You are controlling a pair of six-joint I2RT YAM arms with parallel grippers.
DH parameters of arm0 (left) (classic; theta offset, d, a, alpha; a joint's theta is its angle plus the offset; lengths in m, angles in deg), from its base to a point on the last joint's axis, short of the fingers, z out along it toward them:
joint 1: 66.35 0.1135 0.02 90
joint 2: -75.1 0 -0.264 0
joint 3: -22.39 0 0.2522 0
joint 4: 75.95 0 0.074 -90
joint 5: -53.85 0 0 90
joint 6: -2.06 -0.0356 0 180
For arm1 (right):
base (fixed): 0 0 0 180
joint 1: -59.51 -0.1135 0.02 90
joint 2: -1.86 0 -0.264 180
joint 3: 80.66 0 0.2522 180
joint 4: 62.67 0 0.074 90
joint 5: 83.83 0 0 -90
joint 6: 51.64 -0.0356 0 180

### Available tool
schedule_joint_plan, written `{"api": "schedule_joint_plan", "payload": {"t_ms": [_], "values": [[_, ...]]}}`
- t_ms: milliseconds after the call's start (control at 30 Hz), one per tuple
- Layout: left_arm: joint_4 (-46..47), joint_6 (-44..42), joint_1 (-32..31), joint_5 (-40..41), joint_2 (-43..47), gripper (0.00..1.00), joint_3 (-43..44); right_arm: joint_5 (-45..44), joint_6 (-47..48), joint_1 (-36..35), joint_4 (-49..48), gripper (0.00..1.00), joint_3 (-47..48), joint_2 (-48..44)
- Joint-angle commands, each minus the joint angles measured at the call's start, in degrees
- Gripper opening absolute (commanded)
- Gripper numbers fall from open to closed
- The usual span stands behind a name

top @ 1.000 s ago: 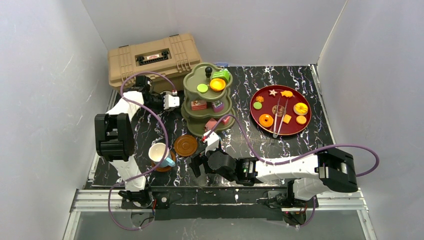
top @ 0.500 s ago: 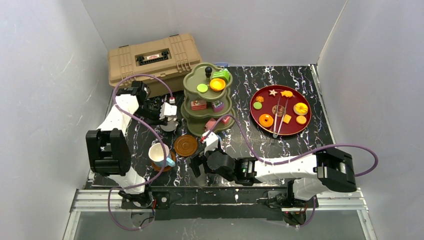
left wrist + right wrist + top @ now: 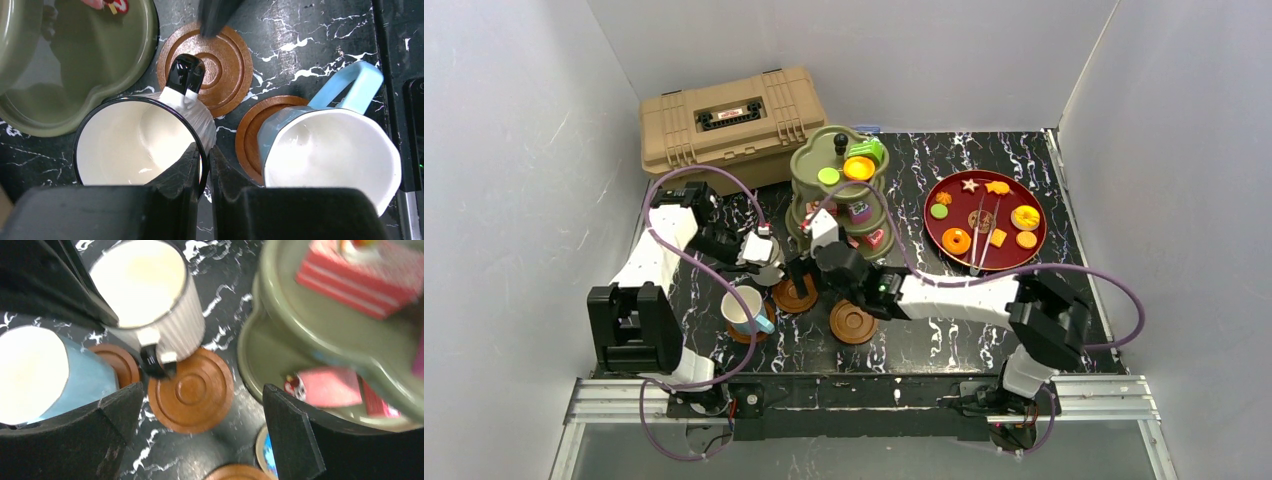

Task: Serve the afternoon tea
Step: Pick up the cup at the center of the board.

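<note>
The ribbed white mug (image 3: pixel 140 135), black-rimmed, is pinched by its wall in the left gripper (image 3: pixel 204 160). Just beyond those fingertips lies a ringed brown saucer (image 3: pixel 225 75), beneath the right gripper (image 3: pixel 200 400), whose jaws are spread wide. The top view alone shows a red tray (image 3: pixel 1009 258) far right of both, on a black marbled table (image 3: pixel 924 160) between white walls (image 3: pixel 504 150).

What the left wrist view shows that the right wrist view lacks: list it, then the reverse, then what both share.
Only the left wrist view: the curved handle of the light-blue mug.
Only the right wrist view: the right gripper open, a pink cake on a raised tier, and a third saucer at the bottom edge.
Both: the left gripper pinched on the rim of the white mug, the light-blue mug on its own saucer, a bare saucer beside them, and the olive stand.
</note>
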State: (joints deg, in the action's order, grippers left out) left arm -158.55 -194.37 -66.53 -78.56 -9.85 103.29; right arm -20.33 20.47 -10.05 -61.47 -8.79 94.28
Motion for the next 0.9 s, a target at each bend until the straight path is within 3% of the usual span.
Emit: {"api": "schedule_joint_plan", "payload": {"t_ms": [0, 300, 567, 733, 867], "values": [[-3.8, -5.5, -0.9, -6.1, 3.3, 0.00, 1.3, 5.9, 7.0, 0.2, 4.9, 0.96, 10.4, 6.8], [-3.7, -7.1, -1.9, -6.2, 3.2, 0.00, 0.2, 8.4, 8.8, 0.2, 5.3, 0.85, 14.5, 12.3], [-3.7, -8.5, -1.8, -7.3, 4.6, 0.00, -0.4, 9.7, 9.8, 0.2, 5.9, 0.57, 16.8, 15.1], [-4.0, -8.9, -1.9, -8.1, 5.1, 0.00, -0.1, 11.1, 9.7, -0.2, 2.8, 0.53, 15.4, 15.0], [-6.8, -9.4, -1.9, -10.1, 5.2, 0.00, 2.1, 10.7, 12.2, -1.5, -6.9, 0.54, 9.3, 11.7]]}}
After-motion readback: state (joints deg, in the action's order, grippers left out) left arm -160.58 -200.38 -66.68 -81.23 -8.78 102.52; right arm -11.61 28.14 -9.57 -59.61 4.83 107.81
